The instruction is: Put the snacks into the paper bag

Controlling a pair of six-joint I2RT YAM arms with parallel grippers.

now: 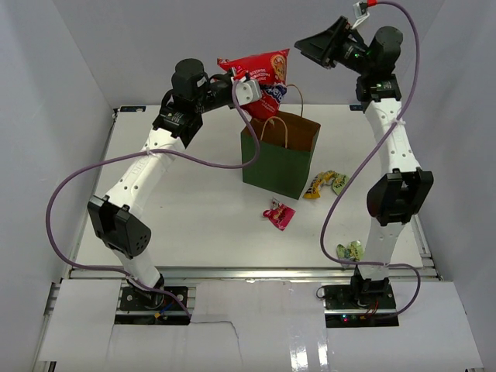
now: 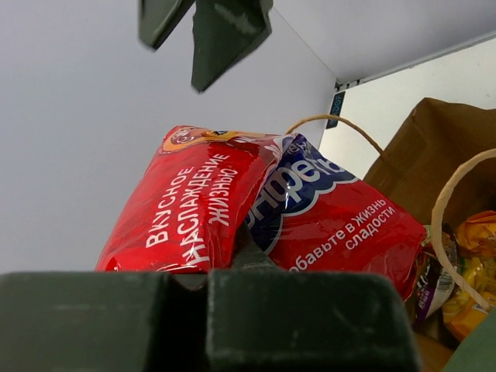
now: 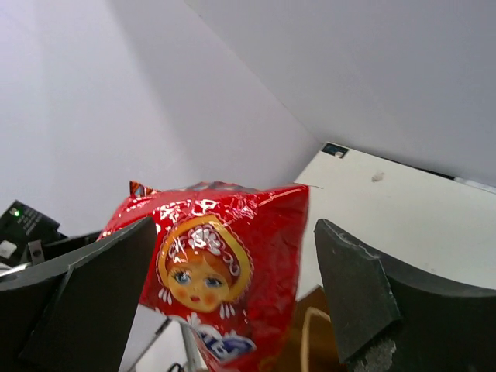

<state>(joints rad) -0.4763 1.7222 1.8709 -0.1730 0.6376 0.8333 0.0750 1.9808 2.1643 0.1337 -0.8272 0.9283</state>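
My left gripper (image 1: 244,91) is shut on the middle of the large red chip bag (image 1: 260,71) and holds it in the air over the mouth of the paper bag (image 1: 279,159). In the left wrist view the red bag (image 2: 256,209) sits over my gripper (image 2: 232,260), with the paper bag's brown inside (image 2: 434,147) to its right, holding an orange packet (image 2: 474,263). My right gripper (image 1: 318,43) is open and empty, up high to the right of the red bag. Its view shows the red bag (image 3: 225,271) beyond the spread fingers (image 3: 101,302).
Loose on the table: a yellow candy pack (image 1: 318,186) and a light-green wrapper (image 1: 339,182) right of the paper bag, a pink wrapper (image 1: 279,214) in front of it, and a green-yellow wrapper (image 1: 350,250) by the right arm's base.
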